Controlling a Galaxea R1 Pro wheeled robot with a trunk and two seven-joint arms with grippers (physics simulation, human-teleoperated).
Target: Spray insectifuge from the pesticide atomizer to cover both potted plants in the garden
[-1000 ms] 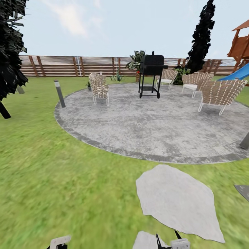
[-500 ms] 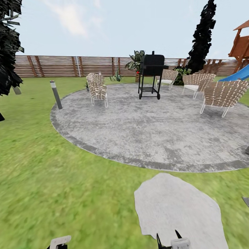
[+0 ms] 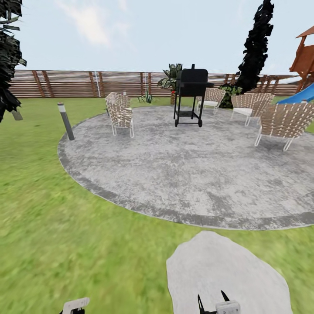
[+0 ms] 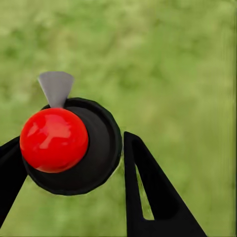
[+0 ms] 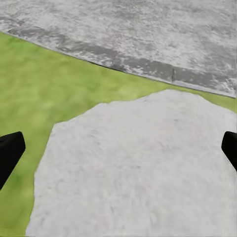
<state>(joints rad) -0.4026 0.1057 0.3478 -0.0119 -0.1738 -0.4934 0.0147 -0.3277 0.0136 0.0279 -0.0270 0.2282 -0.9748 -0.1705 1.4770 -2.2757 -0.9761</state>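
Both claws ride low at the near edge of the head view — right claw (image 3: 211, 302) parted over the stepping stone (image 3: 226, 272), left claw holding an object. Its wrist view shows a black object with a red ball (image 4: 54, 139) between the fingers. Right wrist view: stone, patio (image 5: 148, 34). Atomizer held in the left claw; best drive on slowly to the potted plants.

- Head view: high, facing forward and slightly down over green lawn (image 3: 65, 226) to the round grey paved patio (image 3: 187, 165) and brown slatted fence (image 3: 87, 83) far back.
- Right wrist view: close above the pale grey stepping stone (image 5: 133, 173), patio edge (image 5: 148, 69) beyond; shares both with head view (image 3: 222, 270).
- Left wrist view: straight down at blurred grass (image 4: 173, 64), close.
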